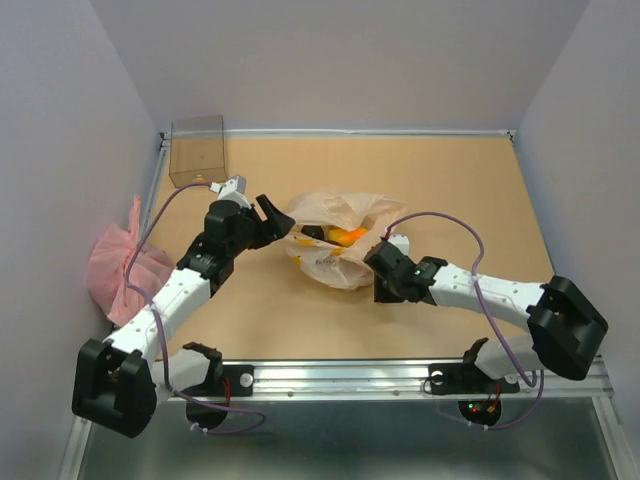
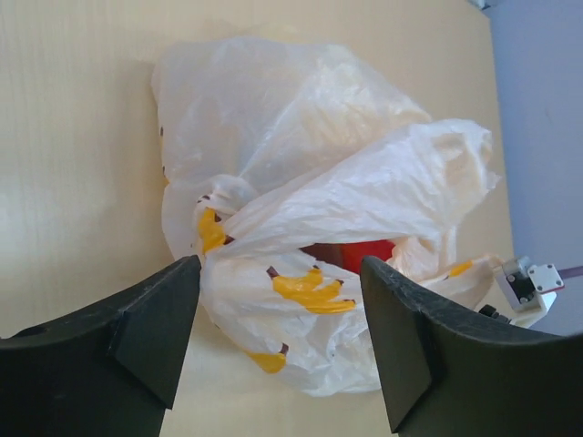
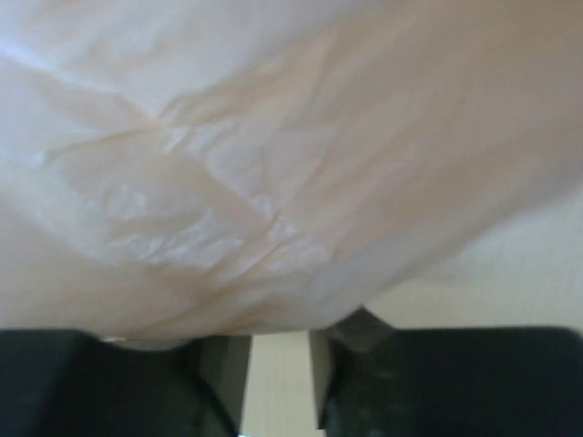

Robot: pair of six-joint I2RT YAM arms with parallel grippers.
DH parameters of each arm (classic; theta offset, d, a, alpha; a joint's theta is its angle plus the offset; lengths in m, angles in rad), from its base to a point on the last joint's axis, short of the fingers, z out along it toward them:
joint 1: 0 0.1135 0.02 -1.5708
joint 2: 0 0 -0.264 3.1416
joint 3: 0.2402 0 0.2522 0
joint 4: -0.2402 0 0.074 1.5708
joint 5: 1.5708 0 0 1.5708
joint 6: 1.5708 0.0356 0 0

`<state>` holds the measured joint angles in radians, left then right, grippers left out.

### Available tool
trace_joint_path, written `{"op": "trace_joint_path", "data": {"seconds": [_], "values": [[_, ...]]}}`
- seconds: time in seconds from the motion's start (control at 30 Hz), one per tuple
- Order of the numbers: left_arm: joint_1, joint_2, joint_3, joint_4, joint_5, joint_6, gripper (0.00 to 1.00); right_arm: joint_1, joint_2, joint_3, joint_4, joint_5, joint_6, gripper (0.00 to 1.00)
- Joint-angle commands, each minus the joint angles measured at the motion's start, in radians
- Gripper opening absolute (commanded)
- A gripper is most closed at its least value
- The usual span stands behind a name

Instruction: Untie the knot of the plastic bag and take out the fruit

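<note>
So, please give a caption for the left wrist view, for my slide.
Open left pincer facing the banana-printed plastic bag, red fruit showing inside.

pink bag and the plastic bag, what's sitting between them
Top view: the left arm lies between the pink bag and the plastic bag, left gripper open near the plastic bag.

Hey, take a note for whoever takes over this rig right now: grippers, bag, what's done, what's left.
Left gripper: open, hovering at the plastic bag's left side, holding nothing.
Right gripper: nearly closed at the bag's right edge; grip on the film unclear.
Bag lies mid table, mouth gaping, so untying looks done.
Inside show an orange-red fruit and a dark object.
Left to do: take both out.
</note>
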<state>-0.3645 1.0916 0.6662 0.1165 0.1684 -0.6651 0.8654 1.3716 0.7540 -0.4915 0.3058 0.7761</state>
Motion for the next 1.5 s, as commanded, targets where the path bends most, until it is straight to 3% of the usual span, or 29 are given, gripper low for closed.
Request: {"op": "trace_joint_path", "data": {"seconds": [0.0, 0.17, 0.4, 0.63, 0.83, 0.93, 0.97, 1.03, 1.07, 1.17, 1.2, 1.23, 1.27, 1.33, 1.43, 1.47], "values": [[-0.008, -0.123, 0.125, -0.063, -0.01, 0.209, 0.83, 0.004, -0.112, 0.054, 0.007, -0.014, -0.023, 0.38], [-0.1, -0.108, 0.245, -0.156, -0.049, 0.407, 0.83, 0.003, -0.195, 0.181, -0.154, 0.058, -0.066, 0.68], [-0.296, 0.077, 0.41, -0.184, -0.205, 0.657, 0.9, 0.001, -0.093, 0.461, -0.262, 0.203, -0.153, 0.93], [-0.375, 0.25, 0.539, -0.172, -0.288, 0.798, 0.92, -0.029, 0.073, 0.538, -0.257, 0.317, -0.034, 1.0], [-0.39, 0.35, 0.54, -0.149, -0.317, 0.845, 0.92, -0.052, 0.161, 0.452, -0.191, 0.291, 0.037, 1.0], [-0.39, 0.398, 0.512, -0.085, -0.386, 0.788, 0.92, -0.052, 0.156, 0.355, -0.142, 0.251, 0.054, 0.85], [-0.39, 0.409, 0.507, -0.074, -0.424, 0.774, 0.91, -0.052, 0.152, 0.326, -0.118, 0.24, 0.063, 0.72], [-0.39, 0.447, 0.5, -0.054, -0.451, 0.734, 0.88, -0.052, 0.121, 0.243, -0.084, 0.199, 0.072, 0.6], [-0.389, 0.461, 0.498, -0.028, -0.469, 0.686, 0.87, -0.054, 0.109, 0.219, -0.069, 0.187, 0.077, 0.46], [-0.376, 0.516, 0.503, -0.003, -0.501, 0.616, 0.79, -0.054, 0.06, 0.132, -0.024, 0.155, 0.089, 0.24], [-0.364, 0.539, 0.51, 0.002, -0.518, 0.572, 0.73, -0.054, 0.032, 0.108, -0.006, 0.148, 0.092, 0.11], [-0.355, 0.548, 0.513, 0.006, -0.518, 0.543, 0.69, -0.054, 0.018, 0.07, 0.002, 0.144, 0.095, 0.06], [-0.341, 0.556, 0.516, 0.017, -0.515, 0.515, 0.57, -0.054, 0.005, 0.047, 0.019, 0.139, 0.098, 0.01], [-0.297, 0.579, 0.521, 0.029, -0.488, 0.44, 0.45, -0.054, -0.041, 0.006, 0.043, 0.125, 0.097, 0.01], [-0.226, 0.603, 0.523, 0.072, -0.391, 0.337, 0.05, -0.054, -0.1, -0.106, 0.111, 0.104, 0.095, 0.01], [-0.206, 0.611, 0.523, 0.081, -0.367, 0.302, 0.0, -0.054, -0.112, -0.126, 0.111, 0.099, 0.094, 0.01]]}}
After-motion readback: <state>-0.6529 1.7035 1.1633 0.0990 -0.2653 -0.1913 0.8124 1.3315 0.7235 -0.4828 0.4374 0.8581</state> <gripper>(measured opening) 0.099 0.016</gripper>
